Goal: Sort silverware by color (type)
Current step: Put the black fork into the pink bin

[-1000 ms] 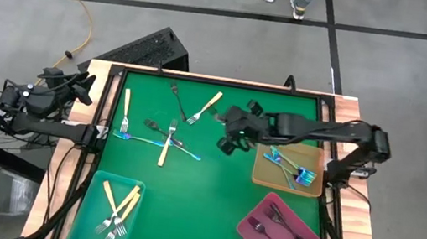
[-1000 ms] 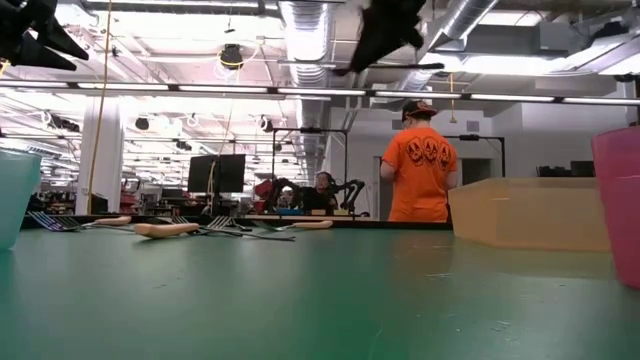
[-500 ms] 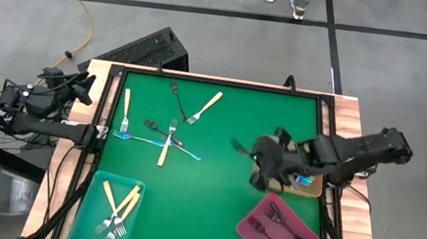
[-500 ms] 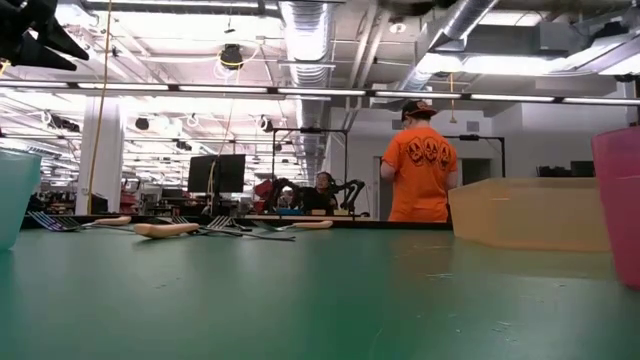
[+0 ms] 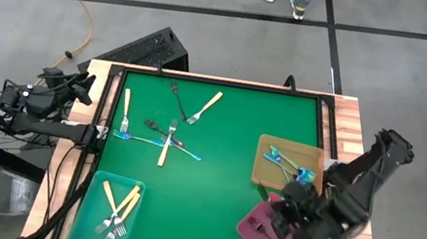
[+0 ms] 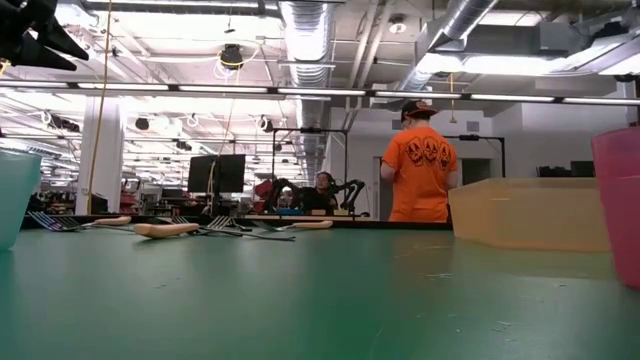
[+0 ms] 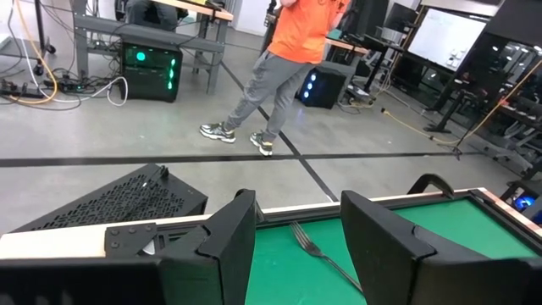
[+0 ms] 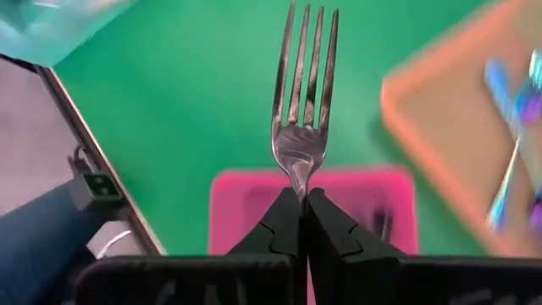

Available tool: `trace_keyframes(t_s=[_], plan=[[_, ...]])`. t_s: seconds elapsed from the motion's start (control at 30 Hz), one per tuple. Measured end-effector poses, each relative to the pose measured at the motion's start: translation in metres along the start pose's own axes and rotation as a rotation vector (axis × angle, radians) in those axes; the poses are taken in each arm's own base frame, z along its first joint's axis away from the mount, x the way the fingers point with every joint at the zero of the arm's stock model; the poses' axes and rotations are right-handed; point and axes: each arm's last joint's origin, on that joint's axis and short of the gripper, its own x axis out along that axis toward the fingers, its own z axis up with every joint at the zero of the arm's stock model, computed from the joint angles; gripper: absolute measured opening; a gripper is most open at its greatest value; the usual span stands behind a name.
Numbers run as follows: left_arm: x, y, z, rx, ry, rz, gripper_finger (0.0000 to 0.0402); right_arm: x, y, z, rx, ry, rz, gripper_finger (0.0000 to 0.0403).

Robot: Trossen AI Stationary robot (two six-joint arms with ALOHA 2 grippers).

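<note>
Your right pincer pinched a dark fork by its handle, tines pointing ahead, directly over the pink tray (left pincer spread, idle off the worktop).

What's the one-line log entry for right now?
right gripper: shut on dark fork, over pink tray | left gripper: open, waiting at table's left edge | loose forks remain on mat
</note>
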Motion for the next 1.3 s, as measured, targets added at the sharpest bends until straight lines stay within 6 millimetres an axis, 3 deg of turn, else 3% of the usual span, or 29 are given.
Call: trace_keyframes(t_s=[0.2,0.4,0.83,1.1,1.3], plan=[[0.0,0.0,0.0,0.0,0.003,-0.004,0.0158,0.007,-0.014,-0.049,0.2,0.033,-0.024,0.0028],[0.0,0.0,0.0,0.0,0.004,-0.004,0.0158,0.018,-0.027,-0.082,0.304,0.079,-0.029,0.0027],[0.0,0.0,0.0,0.0,0.004,-0.005,0.0158,0.059,-0.031,-0.099,0.331,0.105,0.073,0.0028],[0.0,0.0,0.0,0.0,0.005,-0.006,0.0158,0.071,-0.034,-0.109,0.335,0.126,0.115,0.0028],[0.0,0.0,0.0,0.0,0.005,-0.006,0.0158,0.091,-0.032,-0.127,0.293,0.216,0.009,0.0028]])
